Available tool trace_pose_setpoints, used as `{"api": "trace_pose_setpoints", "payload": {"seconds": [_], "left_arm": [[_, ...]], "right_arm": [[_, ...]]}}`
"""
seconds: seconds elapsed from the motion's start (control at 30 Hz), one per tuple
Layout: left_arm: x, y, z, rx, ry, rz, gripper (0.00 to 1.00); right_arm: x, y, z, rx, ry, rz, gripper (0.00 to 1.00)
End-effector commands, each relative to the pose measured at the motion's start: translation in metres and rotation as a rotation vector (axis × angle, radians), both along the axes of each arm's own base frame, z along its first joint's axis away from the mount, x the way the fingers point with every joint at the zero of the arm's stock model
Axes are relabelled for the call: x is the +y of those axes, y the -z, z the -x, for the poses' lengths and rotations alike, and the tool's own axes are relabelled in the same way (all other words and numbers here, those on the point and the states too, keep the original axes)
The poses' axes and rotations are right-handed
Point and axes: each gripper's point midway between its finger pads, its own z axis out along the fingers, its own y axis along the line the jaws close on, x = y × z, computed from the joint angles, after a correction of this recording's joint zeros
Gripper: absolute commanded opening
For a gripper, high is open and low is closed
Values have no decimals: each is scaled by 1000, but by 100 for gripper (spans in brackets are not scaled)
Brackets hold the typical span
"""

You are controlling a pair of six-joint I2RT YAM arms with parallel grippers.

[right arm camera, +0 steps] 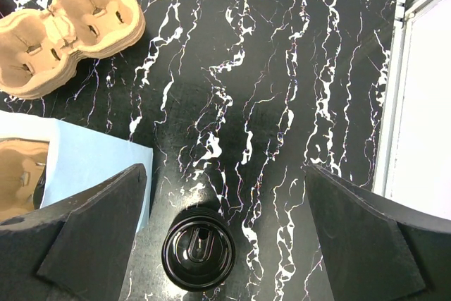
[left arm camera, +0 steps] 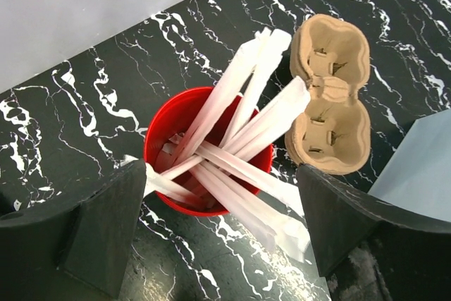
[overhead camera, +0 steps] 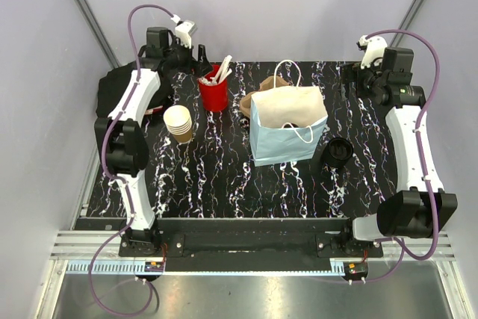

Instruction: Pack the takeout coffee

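A stack of tan paper cups [overhead camera: 178,122] with white insides stands upright at the left of the table and shows only in the top view. My left gripper [overhead camera: 200,57] hangs open behind it, over the red cup [left arm camera: 208,153] of white wrapped utensils [left arm camera: 239,139]. Its fingers [left arm camera: 106,230] stand either side of that cup's near rim, and nothing is gripped. My right gripper [overhead camera: 349,78] is open at the far right, above a black lid [right arm camera: 199,248], and holds nothing.
A light blue paper bag [overhead camera: 287,132] with white handles stands mid-table, a brown carrier inside it. A second moulded-pulp carrier [left arm camera: 331,103] lies behind the bag, near the red cup. The black lid [overhead camera: 340,151] sits right of the bag. Grey walls close in the sides.
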Motion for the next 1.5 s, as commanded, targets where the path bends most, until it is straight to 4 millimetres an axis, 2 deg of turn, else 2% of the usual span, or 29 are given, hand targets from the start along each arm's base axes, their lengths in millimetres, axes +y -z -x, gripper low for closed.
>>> {"api": "trace_pose_setpoints", "payload": {"seconds": [0.0,0.43,0.7,0.8,0.97,1.07,1.27,1.47], "left_arm": [[1,-25,-17,-110,-1,-16,91],[-3,-9,-18,-76,15,-11,89],[0,-1,-31,-75,-23,-24,85],[-1,2,-33,-74,-26,-27,79],[-3,4,-32,-70,-20,-29,56],[-1,4,-32,-72,-22,-32,49],[-2,3,-30,-70,-21,-29,43],[-5,-6,-28,-85,-15,-27,29]], "right_arm": [[4,-8,-6,-39,-19,-20,100],[6,-5,-7,-31,-26,-26,100],[8,-4,-6,-26,-34,-31,100],[7,-3,-6,-24,-31,-32,100],[8,-1,-7,-21,-32,-35,100],[9,-2,-7,-21,-36,-39,100],[9,-1,-7,-19,-38,-42,100],[10,-2,-6,-20,-41,-47,100]]}}
